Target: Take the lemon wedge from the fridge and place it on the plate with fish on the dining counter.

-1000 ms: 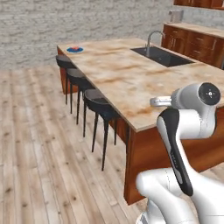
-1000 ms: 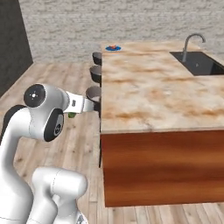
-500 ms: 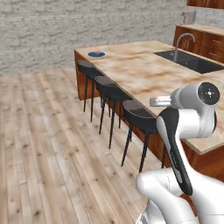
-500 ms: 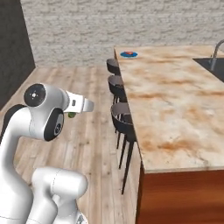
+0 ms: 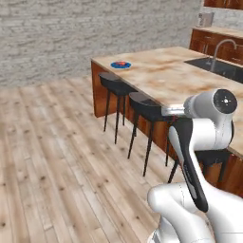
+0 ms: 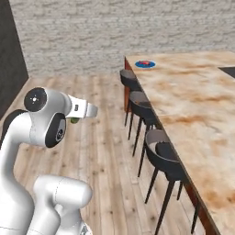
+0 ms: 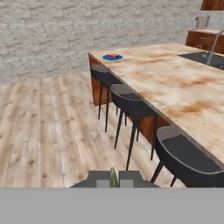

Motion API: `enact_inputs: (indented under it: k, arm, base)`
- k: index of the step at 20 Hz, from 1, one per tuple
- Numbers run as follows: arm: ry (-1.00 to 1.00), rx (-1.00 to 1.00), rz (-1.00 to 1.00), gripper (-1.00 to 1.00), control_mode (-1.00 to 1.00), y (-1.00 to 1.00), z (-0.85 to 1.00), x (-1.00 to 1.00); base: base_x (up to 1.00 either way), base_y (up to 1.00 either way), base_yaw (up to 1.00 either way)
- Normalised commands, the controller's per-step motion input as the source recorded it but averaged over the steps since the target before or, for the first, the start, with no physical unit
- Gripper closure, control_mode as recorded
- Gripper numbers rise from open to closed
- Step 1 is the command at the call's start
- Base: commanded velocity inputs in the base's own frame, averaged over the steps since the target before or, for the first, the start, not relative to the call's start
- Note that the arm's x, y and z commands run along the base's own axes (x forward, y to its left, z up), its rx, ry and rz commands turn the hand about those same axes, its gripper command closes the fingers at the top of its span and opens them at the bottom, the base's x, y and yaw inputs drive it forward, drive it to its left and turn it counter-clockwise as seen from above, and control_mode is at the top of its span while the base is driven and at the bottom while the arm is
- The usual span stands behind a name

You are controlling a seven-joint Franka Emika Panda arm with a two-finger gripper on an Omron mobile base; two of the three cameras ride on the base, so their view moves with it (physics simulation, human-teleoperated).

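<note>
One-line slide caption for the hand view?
Hand shut on tiny yellow-green lemon wedge, facing beige stone counter with blue fish plate.

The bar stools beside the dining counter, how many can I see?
3, in a row along the dining counter: far stool, middle stool, near stool. More could be out of frame.

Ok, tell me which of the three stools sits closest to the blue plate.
The far stool, at the counter's corner by the plate with fish; the other two stand nearer the camera.

The arm is folded up, its tool (image 7: 113,179) clamped shut.
</note>
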Motion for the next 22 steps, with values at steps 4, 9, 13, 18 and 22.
enact_inputs:
  k: [4,9,13,18,22]
  arm:
    - [0.0,0.0,0.0,1.0,1.0,0.0,0.0,0.0]
    - [0.0,0.0,0.0,1.0,1.0,0.0,0.0,0.0]
    - [0.0,0.0,0.0,1.0,1.0,0.0,0.0,0.0]
    - [0.0,0.0,0.0,1.0,1.0,0.0,0.0,0.0]
    - [0.0,0.0,0.0,1.0,1.0,0.0,0.0,0.0]
  base:
    - [1.0,0.99,-0.24]
    - [1.0,0.77,-0.25]
    - [1.0,0.65,-0.26]
    - [1.0,0.46,-0.27]
    - [1.0,0.59,-0.3]
